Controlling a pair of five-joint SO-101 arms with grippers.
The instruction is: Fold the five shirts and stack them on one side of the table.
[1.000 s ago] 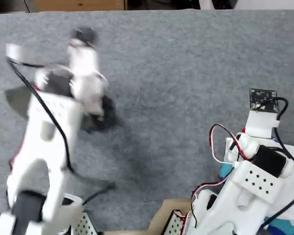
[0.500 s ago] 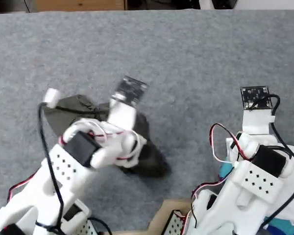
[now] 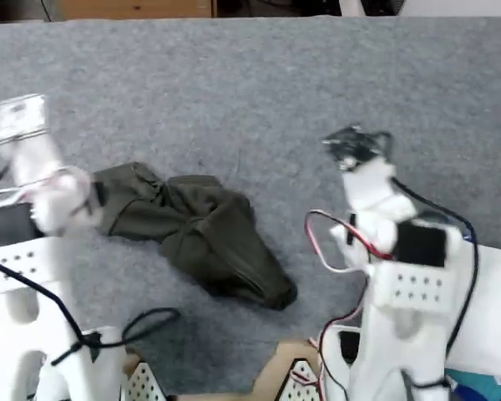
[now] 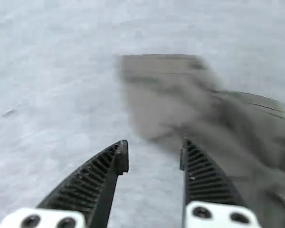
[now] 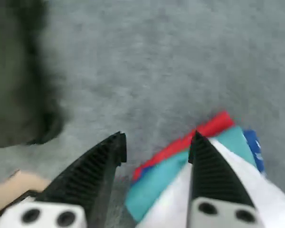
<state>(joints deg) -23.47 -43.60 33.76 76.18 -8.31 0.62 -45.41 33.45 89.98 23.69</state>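
Here, in the high view, a dark olive shirt lies crumpled on the grey table, left of centre and running toward the lower middle of the frame. The left arm stands at the left edge, just beside the shirt's upper-left end. The right arm fills the lower right, apart from the shirt.

The left wrist view adds what the high view hides: the left gripper has its 2 fingers spread with bare table between them, and the shirt lies just past the fingertips.

The right wrist view shows the right gripper likewise spread and holding nothing. Beside and partly behind 1 finger sits a stack of folded shirts in red, teal, blue and white. In the high view much of that stack's white top shows at the right edge, beside the arm, with teal and blue below it.
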